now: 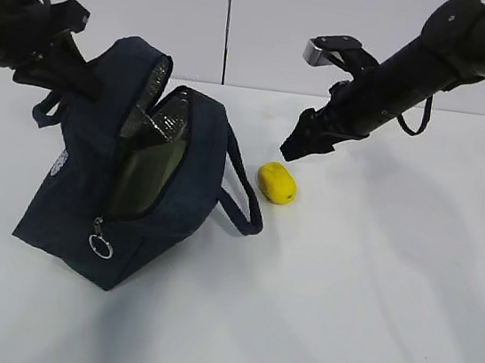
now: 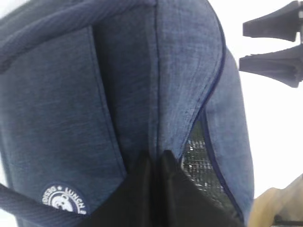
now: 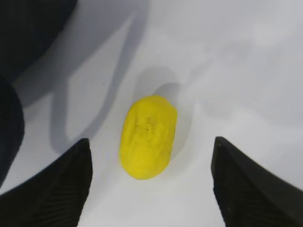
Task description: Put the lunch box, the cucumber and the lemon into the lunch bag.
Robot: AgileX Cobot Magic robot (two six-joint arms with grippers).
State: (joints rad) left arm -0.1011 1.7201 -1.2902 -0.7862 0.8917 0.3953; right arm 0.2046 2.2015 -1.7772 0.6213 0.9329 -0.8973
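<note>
The lemon (image 1: 276, 183) lies on the white table (image 1: 370, 297), just off the bag's (image 1: 125, 193) handle at its 3 o'clock side. The right gripper (image 1: 299, 146) hangs above it, up toward 1 o'clock, spread wide and holding nothing; in the right wrist view the lemon (image 3: 147, 137) sits between the two fingers (image 3: 246, 189), touching neither. The left gripper (image 2: 154, 189) is pinched shut on the bag's (image 2: 94, 94) upper fabric edge, at 10 o'clock of the tilted bag. The bag stands unzipped, with a greenish object inside.
</note>
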